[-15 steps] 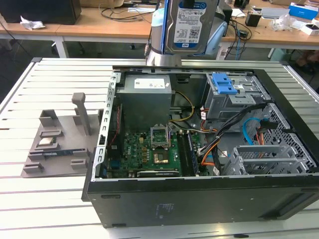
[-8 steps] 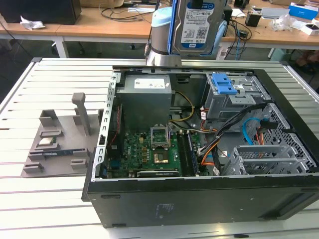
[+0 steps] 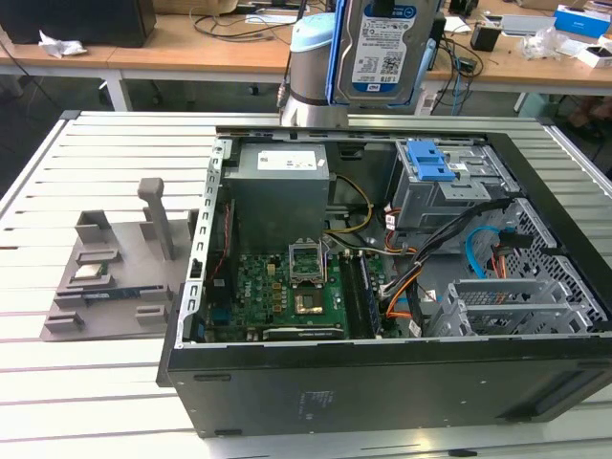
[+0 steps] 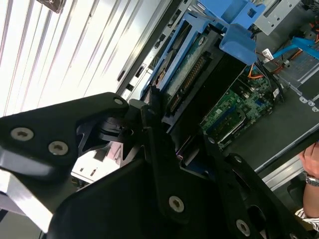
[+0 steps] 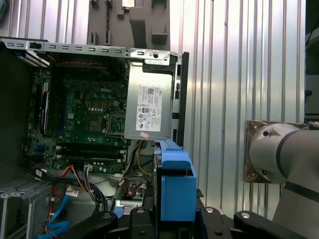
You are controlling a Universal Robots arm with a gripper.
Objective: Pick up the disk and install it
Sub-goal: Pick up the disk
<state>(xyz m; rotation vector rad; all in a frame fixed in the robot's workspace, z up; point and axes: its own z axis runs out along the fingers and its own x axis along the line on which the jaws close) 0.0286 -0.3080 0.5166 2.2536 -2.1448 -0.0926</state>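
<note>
Obs: disk [image 3: 381, 53] hangs upright, well above drive cage [image 3: 448, 186].
Jaws of gripper [image 4: 151, 113] closed on the disk's blue carrier frame; the height probably keeps it clear of the chassis wall [image 3: 382, 382].

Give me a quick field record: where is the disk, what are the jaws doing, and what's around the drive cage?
disk: in the air above the far side of the open computer case, label facing the exterior camera
jaws: shut on the disk
installed: not yet
drive cage: inside the case, blue latch on top
power supply: to the exterior view's left of the cage
grey fixture: on the slatted table, to the exterior view's left of the case
</note>
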